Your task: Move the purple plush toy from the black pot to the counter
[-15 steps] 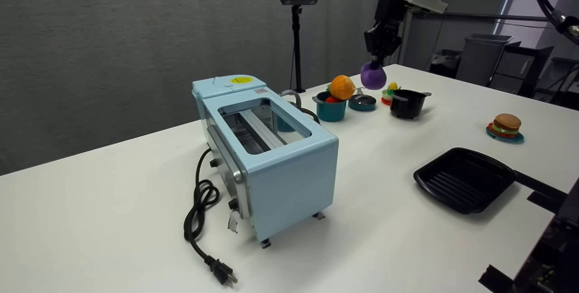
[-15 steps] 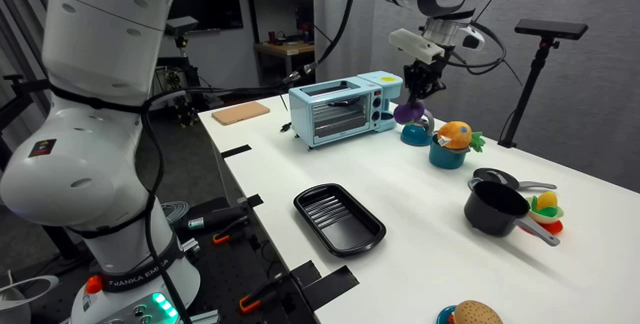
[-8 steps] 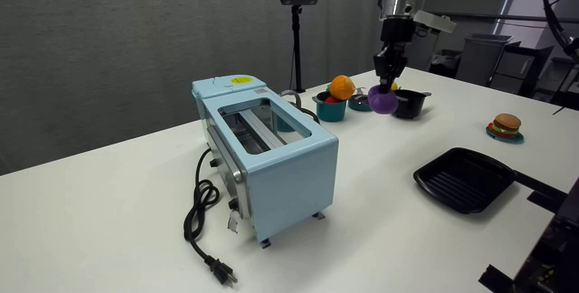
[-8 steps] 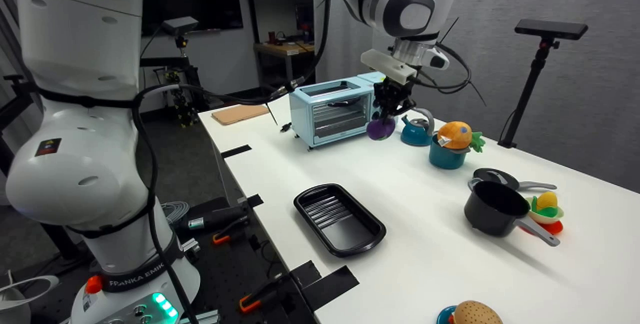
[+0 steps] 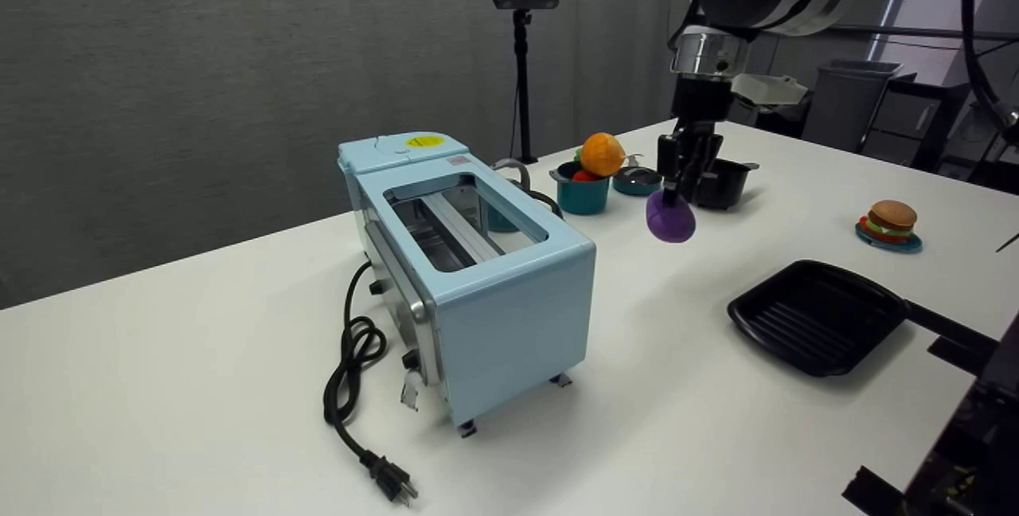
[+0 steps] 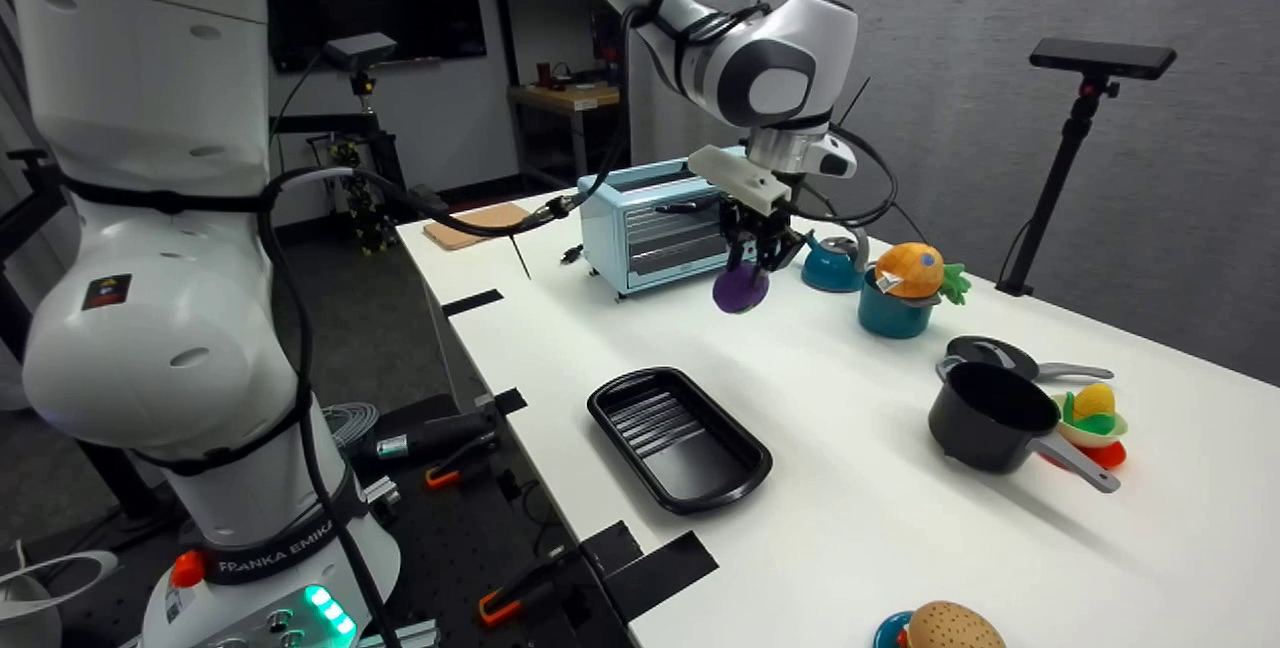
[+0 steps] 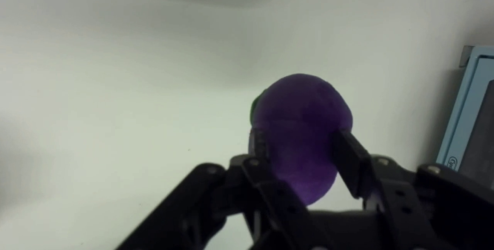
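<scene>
My gripper is opening around the purple plush toy, with one finger on each side of it. In both exterior views the purple toy hangs under the gripper, apart from and above the white counter. A bit of green shows at its edge in the wrist view. The small black pot stands on the counter away from the gripper, with its grey handle out. In an exterior view the black pot is partly hidden behind the gripper.
The blue toaster is beside the gripper. The black grill pan lies near the counter's edge. A teal pot with an orange plush, a teal kettle, a black pan, a corn bowl and a burger are also there.
My gripper has come down with the purple toy in it, and sideways away from the back of the counter. It is now opening around the toy. The pots and other things have not moved.
</scene>
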Tool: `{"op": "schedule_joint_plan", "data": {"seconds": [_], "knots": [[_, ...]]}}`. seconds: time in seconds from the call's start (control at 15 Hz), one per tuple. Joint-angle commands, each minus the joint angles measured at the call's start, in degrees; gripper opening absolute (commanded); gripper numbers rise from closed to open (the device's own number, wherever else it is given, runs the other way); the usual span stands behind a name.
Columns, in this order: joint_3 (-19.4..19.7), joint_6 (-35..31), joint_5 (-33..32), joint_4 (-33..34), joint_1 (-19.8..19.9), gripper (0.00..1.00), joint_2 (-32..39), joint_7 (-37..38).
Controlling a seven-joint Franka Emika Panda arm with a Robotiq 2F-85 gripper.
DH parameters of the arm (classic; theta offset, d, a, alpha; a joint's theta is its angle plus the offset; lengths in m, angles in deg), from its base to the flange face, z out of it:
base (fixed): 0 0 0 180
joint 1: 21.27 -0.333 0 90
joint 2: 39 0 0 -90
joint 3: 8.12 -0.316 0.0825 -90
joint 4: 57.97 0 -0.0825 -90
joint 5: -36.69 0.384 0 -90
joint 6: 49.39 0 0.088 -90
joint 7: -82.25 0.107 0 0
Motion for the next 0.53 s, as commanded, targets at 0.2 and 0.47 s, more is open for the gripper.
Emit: {"op": "schedule_joint_plan", "data": {"seconds": [0.2, 0.47], "knots": [[0.2, -3.1, -0.8, -4.8, -0.9, 0.99, -3.2, 1.5], [0.1, -1.5, 0.0, -2.9, -0.5, 1.0, -1.3, 0.9]]}}
